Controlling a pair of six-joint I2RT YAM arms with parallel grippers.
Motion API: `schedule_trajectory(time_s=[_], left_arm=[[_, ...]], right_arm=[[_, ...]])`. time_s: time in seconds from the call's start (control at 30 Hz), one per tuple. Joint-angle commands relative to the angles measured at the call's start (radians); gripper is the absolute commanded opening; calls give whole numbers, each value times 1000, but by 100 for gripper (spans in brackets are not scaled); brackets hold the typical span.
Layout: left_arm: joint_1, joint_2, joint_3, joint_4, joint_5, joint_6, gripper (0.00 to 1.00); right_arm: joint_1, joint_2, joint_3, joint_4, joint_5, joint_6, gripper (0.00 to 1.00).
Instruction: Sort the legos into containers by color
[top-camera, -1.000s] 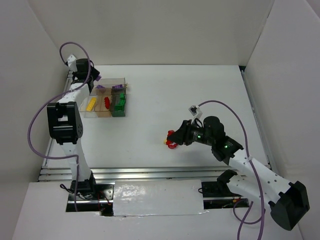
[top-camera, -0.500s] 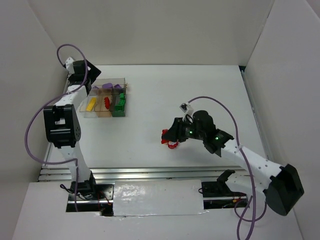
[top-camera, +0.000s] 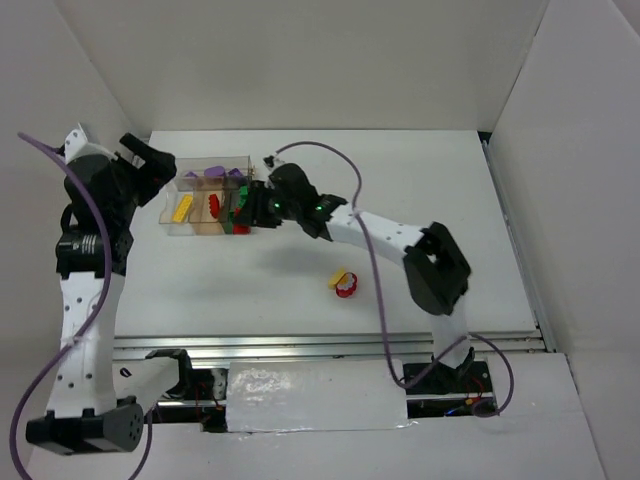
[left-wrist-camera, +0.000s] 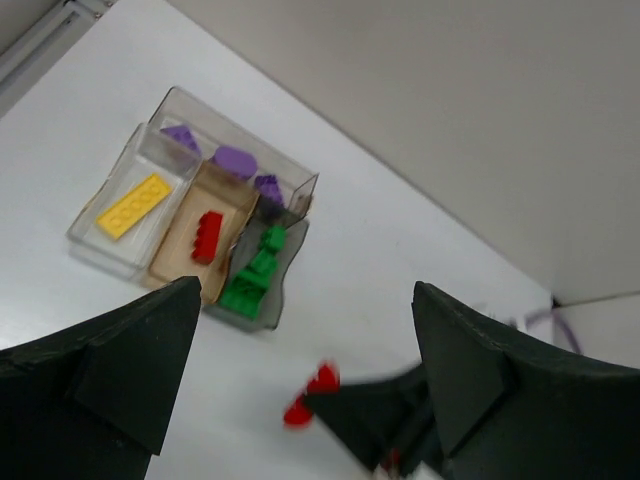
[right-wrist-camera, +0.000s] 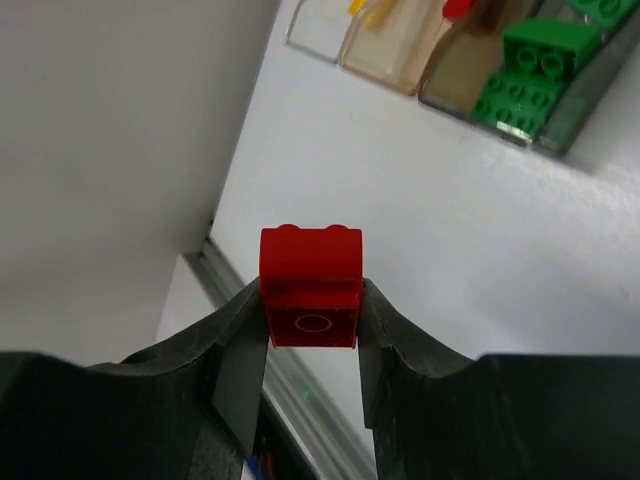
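Red brick (right-wrist-camera: 311, 287) is pinched square between the two fingers of the right gripper (right-wrist-camera: 311, 310), studs up. A second ago that gripper worked at mid-table; now it has reached across to the green end of the clear box (top-camera: 172, 222). We cannot tell whether the brick hangs over the box wall or just short of it. Meanwhile the left gripper (left-wrist-camera: 306, 286) has swung back off the box to the far left, its fingers spread wide and empty.

We judge the carry nearly done, with only the drop left. The target is the tan compartment (left-wrist-camera: 222, 190), where one red piece (left-wrist-camera: 208, 237) already lies, between the yellow bar (left-wrist-camera: 134, 206) and the green bricks (left-wrist-camera: 255, 275). Purple pieces (left-wrist-camera: 236, 160) fill the back row.

Those clear walls are thin, so the brick must pass over the green compartment first (a low approach could catch the wall and shove the box). With the left gripper withdrawn, the space above the box is open. A red and a yellow piece (top-camera: 343, 283) still wait together on the white table (top-camera: 420, 180), well apart from the box.
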Motion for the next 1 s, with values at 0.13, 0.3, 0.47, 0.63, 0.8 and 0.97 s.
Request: schedule_trajectory(time_s=[0.13, 0.3, 0.47, 0.63, 0.8, 0.97], left_arm=[[-6, -212, -140, -201, 98, 232, 100], [-8, -300, -292, -178, 148, 275, 100], [-11, -371, -363, -139, 215, 268, 99], [-14, -402, -393, -124, 223, 265, 99], [-25, -395, -397, -127, 154, 262, 99], [-29, -392, -387, -130, 132, 262, 100]], right_arm=[[33, 439, 562, -9, 38, 54, 2], [39, 649, 911, -3, 76, 40, 10], [30, 743, 984, 37, 153, 14, 21], [21, 797, 1051, 59, 124, -18, 38], [21, 805, 1051, 72, 150, -48, 48], [18, 838, 1073, 74, 158, -48, 62]])
